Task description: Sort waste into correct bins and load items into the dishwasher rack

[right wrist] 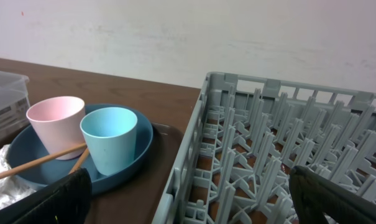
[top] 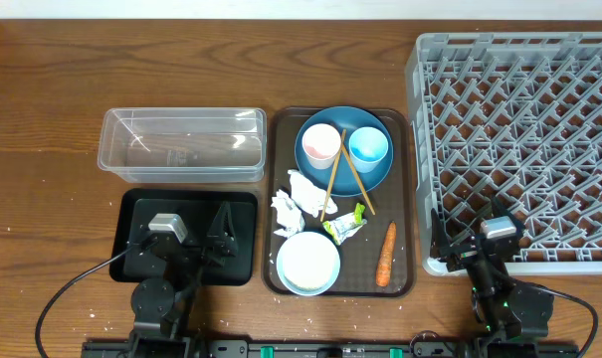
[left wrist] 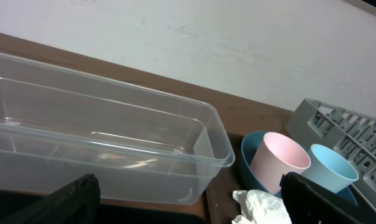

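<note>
Both hands spread and empty; nothing is sorted yet.
The left hand hovers over the black tray and the right hand is at the rack's near-left corner. Waste and dishes sit on the brown tray between. The chopsticks lie between the pink cup and the light blue cup, so lifting either cup could knock them off the plate.

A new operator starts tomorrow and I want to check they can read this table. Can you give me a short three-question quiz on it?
1. True or false: the pink cup stands on the blue plate.
2. Where does the carrot lie? A in the clear tub; B on the brown tray; C in the rack.
3. Fill in: the fingers of the left gripper and the right gripper stand ___.
Key: 1 true; 2 B; 3 open.
</note>
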You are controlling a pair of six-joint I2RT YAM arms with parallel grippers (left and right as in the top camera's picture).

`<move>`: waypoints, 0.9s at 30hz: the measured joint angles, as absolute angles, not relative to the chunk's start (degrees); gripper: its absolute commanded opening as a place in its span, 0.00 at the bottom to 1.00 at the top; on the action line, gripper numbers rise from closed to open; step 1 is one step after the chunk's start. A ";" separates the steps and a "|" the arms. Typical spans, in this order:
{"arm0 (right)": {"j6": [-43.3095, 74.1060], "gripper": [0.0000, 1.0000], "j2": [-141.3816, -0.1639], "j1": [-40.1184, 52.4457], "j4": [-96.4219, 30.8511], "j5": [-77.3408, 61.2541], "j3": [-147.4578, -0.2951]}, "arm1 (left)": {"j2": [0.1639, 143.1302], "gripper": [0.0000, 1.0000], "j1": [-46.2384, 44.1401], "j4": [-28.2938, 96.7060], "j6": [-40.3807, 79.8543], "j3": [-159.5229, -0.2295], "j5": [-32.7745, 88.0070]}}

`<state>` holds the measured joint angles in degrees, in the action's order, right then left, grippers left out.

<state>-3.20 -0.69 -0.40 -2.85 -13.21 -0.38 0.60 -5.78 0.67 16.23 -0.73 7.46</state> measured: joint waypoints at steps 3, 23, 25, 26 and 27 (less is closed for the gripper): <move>-3.20 0.99 -0.69 -0.40 -2.83 -13.21 -0.38 | 0.60 0.95 -5.78 0.27 16.23 -0.73 7.27; -3.20 0.99 -0.69 -0.40 -2.85 -13.21 -0.38 | 8.36 0.95 -5.76 16.45 15.35 -24.56 21.08; -3.20 0.99 -0.69 -0.40 -2.87 -13.21 -0.38 | 13.69 0.95 -5.76 24.08 14.46 -33.74 21.76; -3.20 0.99 -0.69 -0.40 -2.90 -13.21 -0.38 | 16.80 0.95 -5.76 28.80 14.00 -38.17 21.98; -3.20 0.99 -0.69 -0.40 -2.87 -13.21 -0.38 | 20.25 0.95 -5.76 33.65 13.56 -42.37 22.20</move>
